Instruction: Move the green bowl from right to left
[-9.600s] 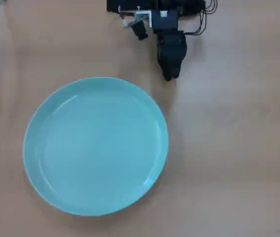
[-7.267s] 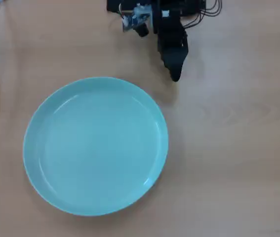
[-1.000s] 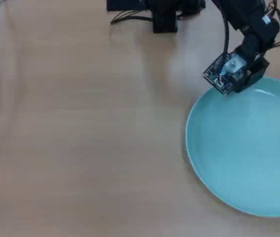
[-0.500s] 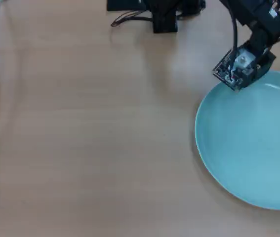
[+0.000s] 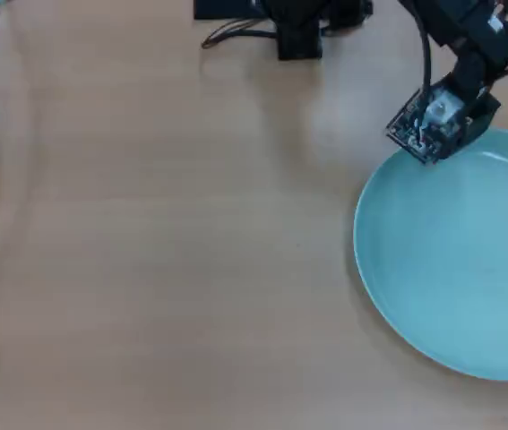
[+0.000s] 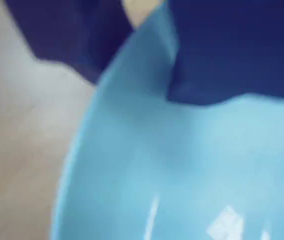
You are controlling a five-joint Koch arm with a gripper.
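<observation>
- In the wrist view the green bowl (image 6: 182,170) fills most of the picture, and it looks glossy blue-green with small bright reflections on the inner surface.
- The rim of this bowl runs up between the two dark jaws of the gripper (image 6: 149,65): one jaw stands outside the rim, on the left in this view, and the other jaw is over the inner side, on the right.
- The jaws stand narrow, one on each side of the rim. The picture is blurred, so I cannot tell if they really press on it or only stand just beside it.
- A small piece of the light wooden bench (image 6: 16,150) shows between the jaws at the top, and more of it lies on the left of the bowl.
- In the overhead view the green bowl (image 5: 460,269) lies flat at the right edge of the bench (image 5: 164,251), about halfway between the near and far edges, and the picture cuts a part of it.
- The gripper (image 5: 434,141) is at the far-left part of the rim of the bowl in this view.
- Farther, the black arm (image 5: 469,45) rises toward the far right corner, and the black base (image 5: 298,27) with thin cables (image 5: 227,38) stands at the far edge.
</observation>
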